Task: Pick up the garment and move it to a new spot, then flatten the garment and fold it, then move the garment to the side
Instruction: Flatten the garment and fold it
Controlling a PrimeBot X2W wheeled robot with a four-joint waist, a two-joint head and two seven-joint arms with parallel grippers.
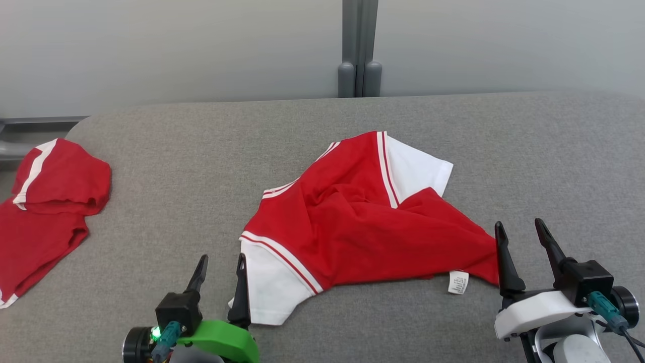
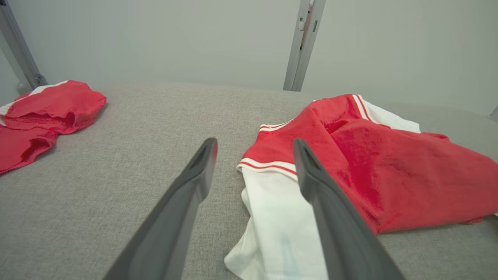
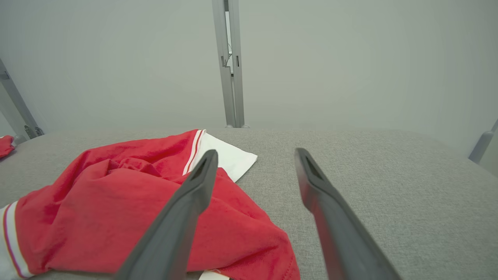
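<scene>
The shirt (image 1: 363,222) is soft, light, and limp; it sags wherever unsupported. Both the left gripper (image 1: 219,275) and right gripper (image 1: 521,239) are spread and empty. Pinch the hem corner and the near sleeve.

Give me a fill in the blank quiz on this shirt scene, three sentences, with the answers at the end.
The crumpled garment at centre is red with ____ sleeves.
The left claw and right claw both stand ____, holding nothing.
A second red garment lies on the grey surface toward the robot's ____.
Missing words: white; open; left.
</scene>
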